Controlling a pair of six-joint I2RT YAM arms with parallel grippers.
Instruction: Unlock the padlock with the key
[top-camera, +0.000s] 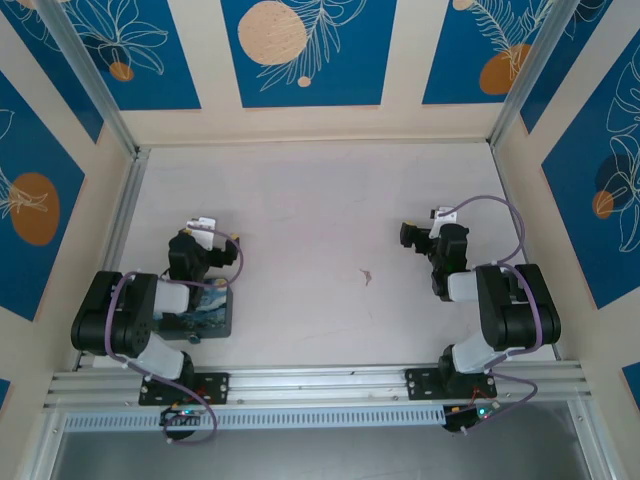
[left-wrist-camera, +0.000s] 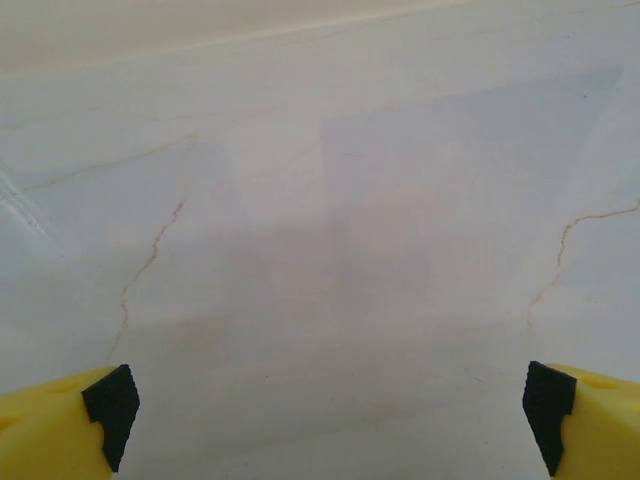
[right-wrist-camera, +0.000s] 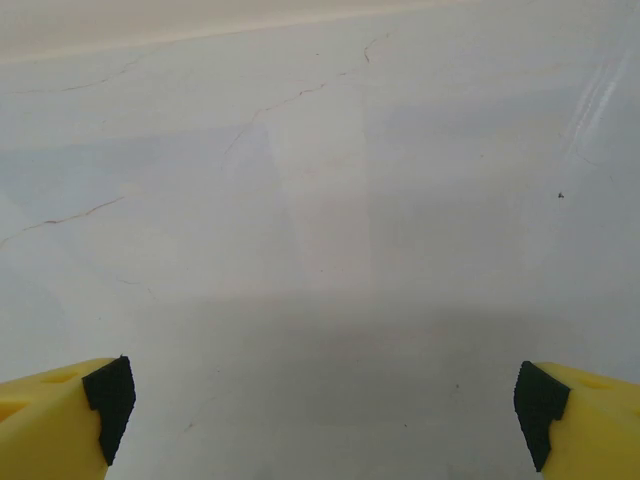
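Note:
There is a tiny brownish mark on the white table, nearer the right arm than the left. The padlock is hidden from view. My left gripper (top-camera: 212, 236) hovers at the left of the table, just beyond a blue painted tin (top-camera: 208, 311). In its wrist view the left gripper (left-wrist-camera: 330, 425) is open, its yellow fingertips (left-wrist-camera: 60, 430) far apart over bare table. My right gripper (top-camera: 418, 234) sits at the right, well right of the mark. That right gripper (right-wrist-camera: 325, 415) is also open, and nothing lies between its fingertips (right-wrist-camera: 585, 420).
The painted tin lies partly under the left arm's forearm. Metal rails (top-camera: 320, 385) run along the near edge by the arm bases. Cream and blue patterned walls (top-camera: 300, 50) enclose the table at the back and both sides.

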